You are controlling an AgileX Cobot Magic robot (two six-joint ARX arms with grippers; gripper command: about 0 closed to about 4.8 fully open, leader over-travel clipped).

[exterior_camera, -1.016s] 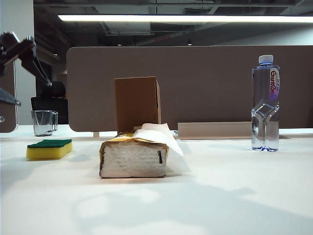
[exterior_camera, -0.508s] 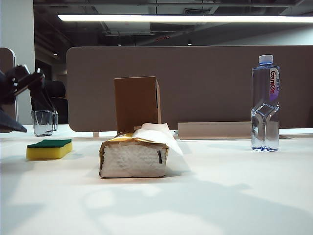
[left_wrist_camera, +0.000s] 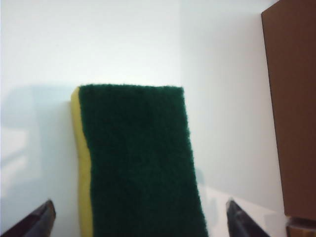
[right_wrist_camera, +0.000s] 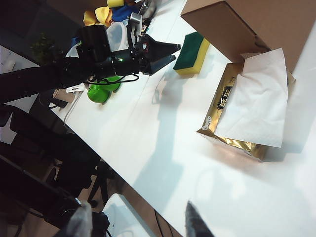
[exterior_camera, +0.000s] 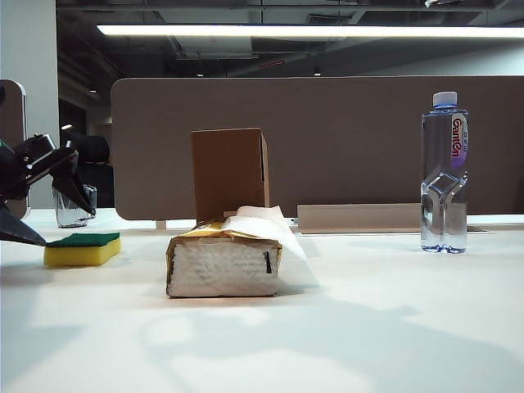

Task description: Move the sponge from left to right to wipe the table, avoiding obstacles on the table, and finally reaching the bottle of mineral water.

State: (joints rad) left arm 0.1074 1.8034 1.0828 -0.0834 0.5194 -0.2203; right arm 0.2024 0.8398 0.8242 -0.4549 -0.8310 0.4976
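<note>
1. Left gripper point(exterior_camera: 37, 201) hangs at the left edge of the white table point(exterior_camera: 344, 327), right by the sponge point(exterior_camera: 83, 249). Its jaws are wide apart, holding nothing.
2. From my left wrist camera, the sponge point(left_wrist_camera: 140, 163) lies green side up between the two fingertips point(left_wrist_camera: 239, 222).
3. Right gripper point(right_wrist_camera: 138, 222) floats high above the table with its jaws apart. It looks empty, I think.
4. I see the tissue pack point(exterior_camera: 225, 262) in the middle, just in front of the brown box point(exterior_camera: 229, 172).
5. My water bottle point(exterior_camera: 444, 172) stands far right.
</note>
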